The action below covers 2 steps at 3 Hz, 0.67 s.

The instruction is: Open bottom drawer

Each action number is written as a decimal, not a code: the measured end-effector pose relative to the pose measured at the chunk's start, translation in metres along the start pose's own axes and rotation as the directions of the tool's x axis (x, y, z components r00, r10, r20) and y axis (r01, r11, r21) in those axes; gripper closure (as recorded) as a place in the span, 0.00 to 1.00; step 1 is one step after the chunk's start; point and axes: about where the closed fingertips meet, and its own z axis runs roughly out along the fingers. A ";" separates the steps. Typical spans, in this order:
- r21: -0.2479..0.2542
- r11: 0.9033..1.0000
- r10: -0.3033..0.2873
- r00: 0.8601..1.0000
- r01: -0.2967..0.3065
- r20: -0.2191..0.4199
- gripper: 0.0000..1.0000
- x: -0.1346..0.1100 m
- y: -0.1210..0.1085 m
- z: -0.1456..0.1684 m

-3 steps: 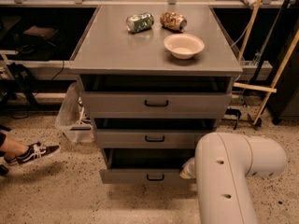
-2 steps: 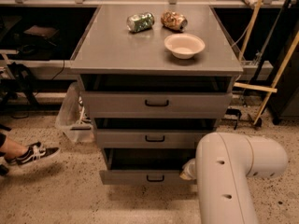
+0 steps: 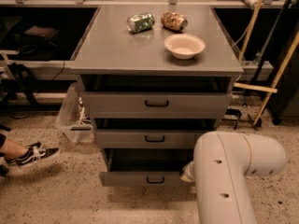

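The bottom drawer (image 3: 140, 177) is the lowest of three grey drawers in the cabinet. It stands pulled out a little, with a dark gap above its low front and a small black bar handle (image 3: 155, 179). My white arm (image 3: 224, 171) fills the lower right. My gripper (image 3: 188, 171) is mostly hidden behind the arm, at the right end of the bottom drawer's front. The middle drawer (image 3: 154, 138) and the top drawer (image 3: 156, 103) also stand slightly out.
On the cabinet top (image 3: 107, 50) lie a crushed green can (image 3: 140, 22), a brown can (image 3: 174, 20) and a white bowl (image 3: 184, 45). A person's shoe (image 3: 35, 155) is at the left, a plastic bin (image 3: 74, 115) beside the cabinet, wooden poles (image 3: 275, 78) at the right.
The bottom drawer's front sits very slightly further out toward me than before. The arm has barely moved.
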 end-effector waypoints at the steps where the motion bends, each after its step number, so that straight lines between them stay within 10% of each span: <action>1: 0.000 1.000 0.000 1.000 0.000 0.000 1.00 -0.003 0.001 -0.002; 2: -0.017 1.000 -0.010 1.000 0.010 0.004 1.00 0.003 0.017 -0.001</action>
